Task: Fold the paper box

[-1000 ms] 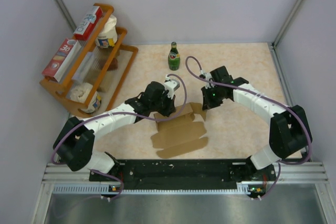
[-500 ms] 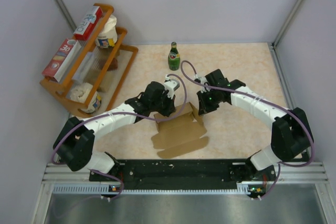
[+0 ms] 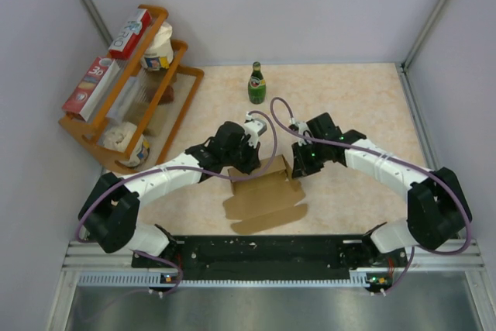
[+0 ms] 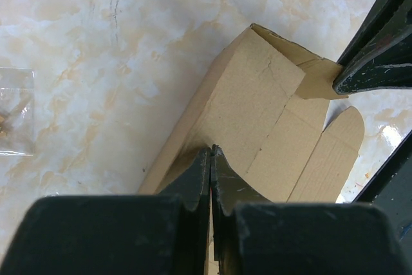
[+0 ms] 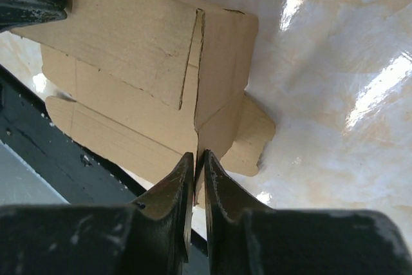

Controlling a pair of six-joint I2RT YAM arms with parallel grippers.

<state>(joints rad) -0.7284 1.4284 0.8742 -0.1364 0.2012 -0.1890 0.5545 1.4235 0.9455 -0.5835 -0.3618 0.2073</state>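
- The paper box (image 3: 263,195) lies part-folded on the bench (image 3: 356,98), between both arms.
- Left gripper (image 4: 210,151): jaws clenched, seemingly pinching the box's raised panel.
- Right gripper (image 5: 195,157): jaws a slit apart at a flap crease; I cannot tell whether they grip it.

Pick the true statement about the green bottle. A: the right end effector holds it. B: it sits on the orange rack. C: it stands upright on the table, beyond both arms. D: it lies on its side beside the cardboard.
C: the green bottle stands upright on the table, farther back than the paper box and off the orange rack.
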